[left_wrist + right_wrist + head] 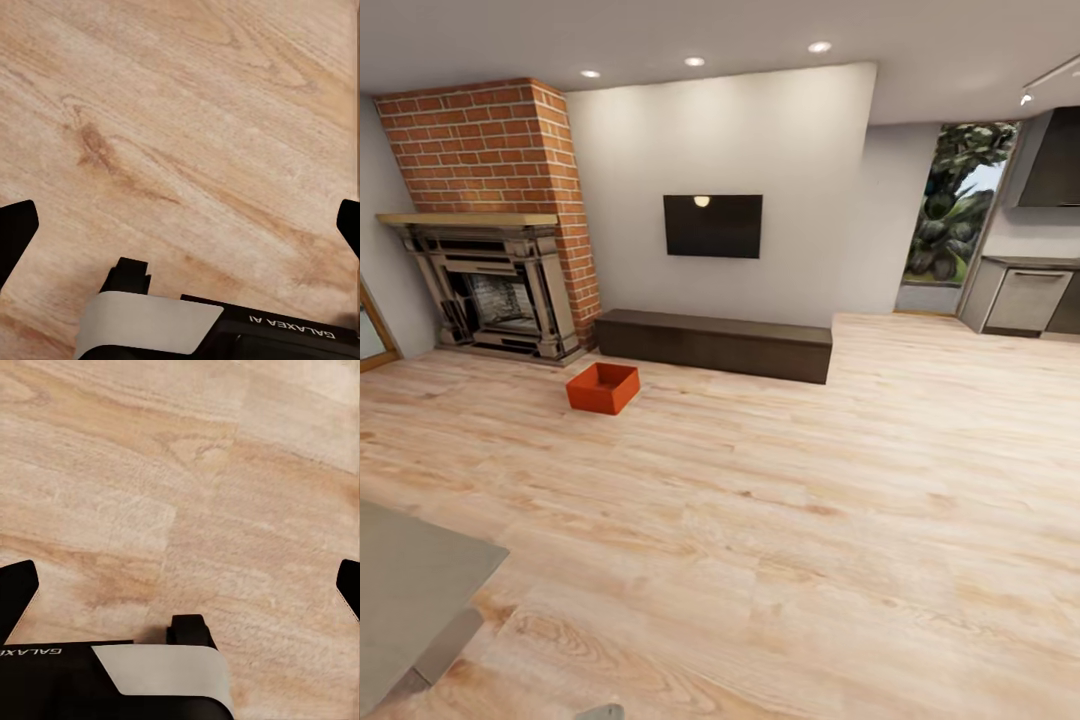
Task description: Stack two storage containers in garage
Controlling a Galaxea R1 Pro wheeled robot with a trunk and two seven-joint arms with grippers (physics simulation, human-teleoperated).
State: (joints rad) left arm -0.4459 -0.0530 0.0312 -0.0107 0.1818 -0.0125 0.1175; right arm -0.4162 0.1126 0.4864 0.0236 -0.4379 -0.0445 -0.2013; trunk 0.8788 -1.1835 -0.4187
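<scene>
orange-red shallow rectangular bin [603, 387] | left-centre of head view, on light wood-plank floor [760, 520], just before dark-wood low bench [715, 343], nr brick fireplace [490, 220] | L jaws [180, 225] spread wide, nothing held | R jaws [180, 585] likewise

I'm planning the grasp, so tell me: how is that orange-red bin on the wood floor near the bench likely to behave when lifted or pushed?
The storage container looks open-topped and thin-walled, so it is probably light, and the walls may flex if pinched. Its flat, wide base suggests it will not roll or tip easily. On the smooth plank floor a push would likely slide it.
</scene>
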